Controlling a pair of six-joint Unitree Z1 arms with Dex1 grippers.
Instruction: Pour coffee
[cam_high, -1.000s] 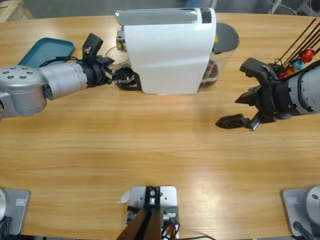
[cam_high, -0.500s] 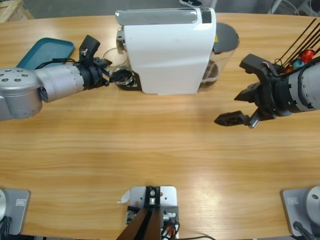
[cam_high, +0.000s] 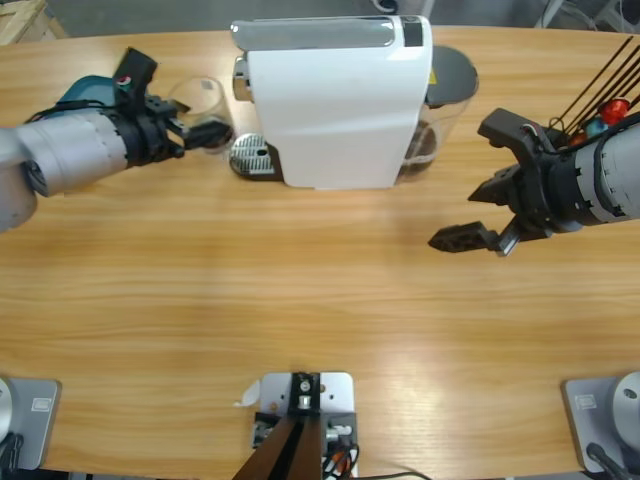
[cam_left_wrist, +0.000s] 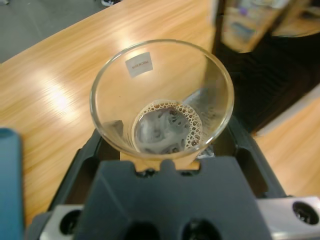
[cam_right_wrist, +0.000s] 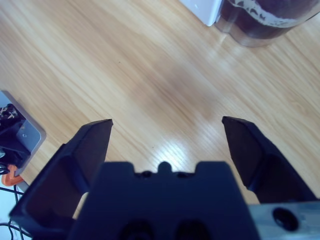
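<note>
White machine, dark-brown coffee, teal tray.

Clear glossy glass cup; grained wooden table; smooth white plastic machine.

Wood table w/ coffee machine, teal tray.

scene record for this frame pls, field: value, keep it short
left gripper: jaws shut on the glass cup, held off to the side of the machine
glass cup contents: small amount of coffee, foam ring at its edge
drip tray: bare, at the foot of the coffee machine
right gripper: jaws open, nothing between them, over bare table
teal tray: behind the left arm, mostly hidden
capsules: on a wire rack at the right edge
</note>
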